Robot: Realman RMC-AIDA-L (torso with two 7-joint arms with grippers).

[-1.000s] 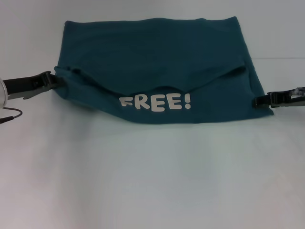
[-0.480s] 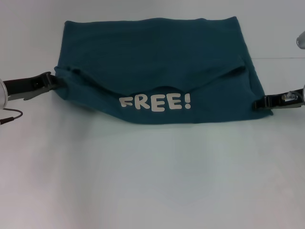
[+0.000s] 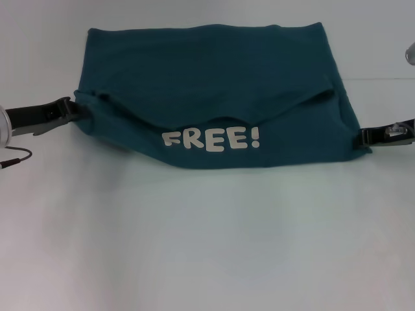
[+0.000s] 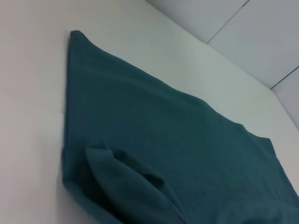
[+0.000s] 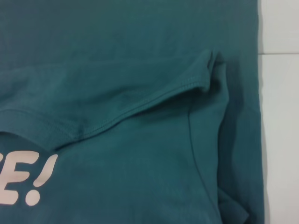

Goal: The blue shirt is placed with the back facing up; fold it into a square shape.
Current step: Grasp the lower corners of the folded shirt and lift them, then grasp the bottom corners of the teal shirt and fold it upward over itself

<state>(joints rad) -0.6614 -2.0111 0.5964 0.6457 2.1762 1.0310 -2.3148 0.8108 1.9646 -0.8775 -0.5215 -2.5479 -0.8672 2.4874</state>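
White table (image 3: pixel 207 246), folded blue shirt (image 3: pixel 214 84), hands at sides

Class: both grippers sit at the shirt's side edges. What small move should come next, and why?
Probably close the right gripper on the shirt's corner for another fold: the left gripper and right gripper flank the blue shirt, which still lies wider than square, its "FREE!" flap exposed.

blue shirt (image 3: pixel 214 97) lies between left gripper (image 3: pixel 70 111) and right gripper (image 3: pixel 364 137)

You see the blue shirt (image 3: pixel 214 84) in plain dark teal, with white "FREE!" lettering (image 3: pixel 211 139), on the white table (image 3: pixel 207 240).
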